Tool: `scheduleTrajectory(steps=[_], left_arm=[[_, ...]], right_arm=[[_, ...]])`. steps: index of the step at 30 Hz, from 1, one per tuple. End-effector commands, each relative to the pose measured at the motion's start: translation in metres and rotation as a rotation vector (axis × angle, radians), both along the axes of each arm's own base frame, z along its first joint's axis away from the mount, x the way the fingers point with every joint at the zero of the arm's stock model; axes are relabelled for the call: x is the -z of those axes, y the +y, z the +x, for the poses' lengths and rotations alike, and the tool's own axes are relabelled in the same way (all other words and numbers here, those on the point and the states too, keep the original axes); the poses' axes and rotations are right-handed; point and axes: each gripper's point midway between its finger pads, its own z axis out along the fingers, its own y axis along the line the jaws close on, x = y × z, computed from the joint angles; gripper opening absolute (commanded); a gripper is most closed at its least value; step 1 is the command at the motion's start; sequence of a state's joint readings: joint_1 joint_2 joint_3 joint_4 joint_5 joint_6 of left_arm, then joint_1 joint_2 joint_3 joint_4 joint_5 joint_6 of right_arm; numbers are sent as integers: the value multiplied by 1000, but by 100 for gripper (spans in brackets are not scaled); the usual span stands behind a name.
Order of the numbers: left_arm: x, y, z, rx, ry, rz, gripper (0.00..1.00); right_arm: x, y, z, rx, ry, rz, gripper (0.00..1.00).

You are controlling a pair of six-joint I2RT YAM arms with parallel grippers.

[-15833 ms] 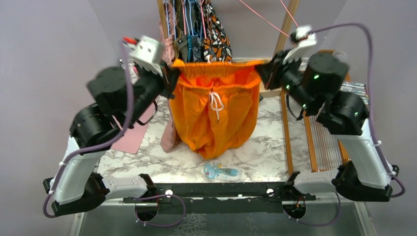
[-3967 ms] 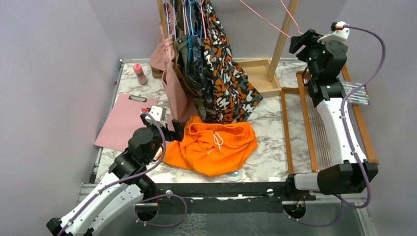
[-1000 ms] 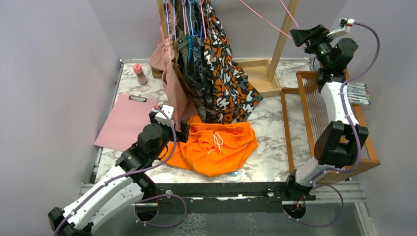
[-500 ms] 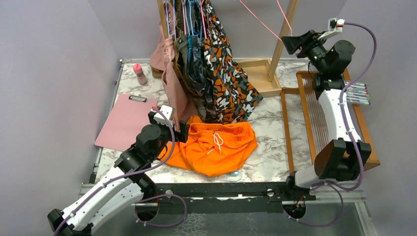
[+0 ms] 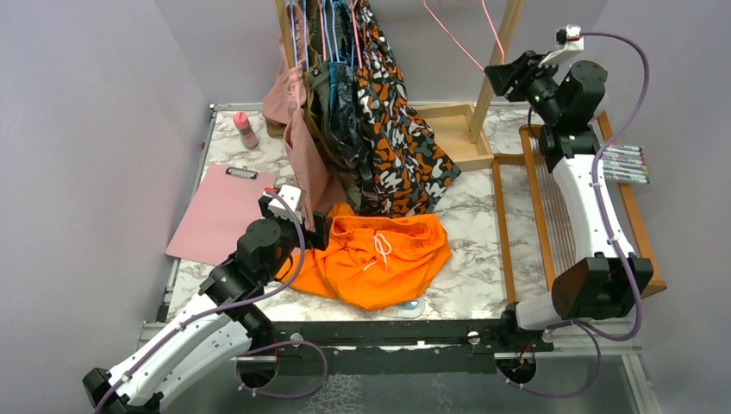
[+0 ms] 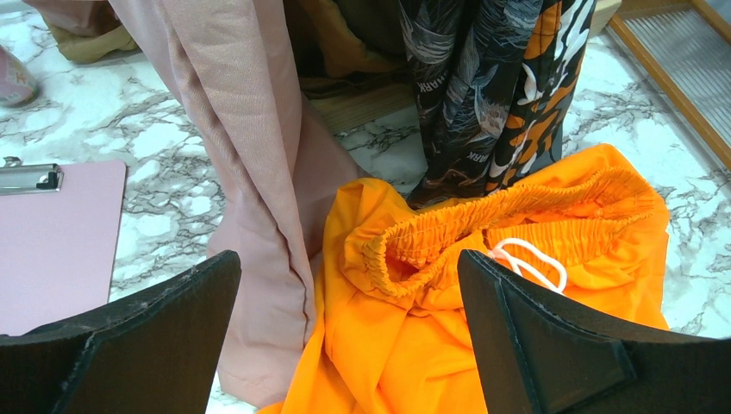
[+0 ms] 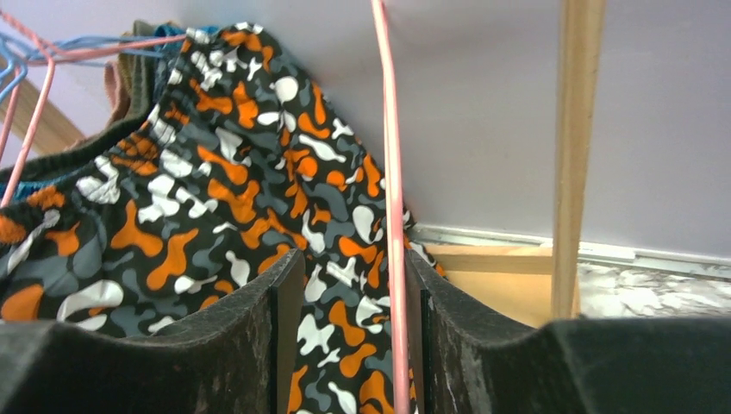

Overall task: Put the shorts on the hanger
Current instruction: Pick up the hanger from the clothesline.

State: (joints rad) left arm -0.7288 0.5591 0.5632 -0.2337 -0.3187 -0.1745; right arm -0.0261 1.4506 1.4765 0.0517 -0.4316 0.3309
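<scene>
Well, the right gripper (image 7: 353,259) has its jaws apart around the thin pink hanger (image 7: 386,129), whose wire sits close against one finger and could slip out or swing away. The shorts (image 5: 379,259) lie crumpled on the counter (image 5: 474,216) under the left gripper (image 6: 349,259), spread wide.

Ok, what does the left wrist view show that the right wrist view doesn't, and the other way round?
Only the left wrist: the orange shorts crumpled on the marble table, white drawstring showing, a dusty pink garment hanging beside them, a pink clipboard, and the left gripper open wide over them. Only the right wrist: the pink hanger wire standing between the right gripper's parted fingers, a wooden post, the lilac wall. Both: the hanging garment with orange and white blotches.
</scene>
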Motion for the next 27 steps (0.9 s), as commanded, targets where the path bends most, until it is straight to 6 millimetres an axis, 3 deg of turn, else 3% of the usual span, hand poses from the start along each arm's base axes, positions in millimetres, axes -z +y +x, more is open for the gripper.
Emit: scheduleTrajectory(steps=[1, 10, 18, 22, 27], left_arm=[[-7, -4, -1, 17, -19, -15, 98], [-7, -3, 0, 14, -16, -12, 98], [-7, -3, 0, 13, -16, -11, 98], [-6, -3, 0, 13, -14, -9, 98], [-6, -4, 0, 13, -13, -8, 98]], right_arm=[[-7, -8, 6, 82, 1, -48, 47], [-13, -5, 9, 110, -5, -69, 43], [-14, 0, 14, 125, 0, -90, 24], [-17, 2, 14, 125, -6, -91, 3], [-22, 5, 12, 121, -17, -76, 1]])
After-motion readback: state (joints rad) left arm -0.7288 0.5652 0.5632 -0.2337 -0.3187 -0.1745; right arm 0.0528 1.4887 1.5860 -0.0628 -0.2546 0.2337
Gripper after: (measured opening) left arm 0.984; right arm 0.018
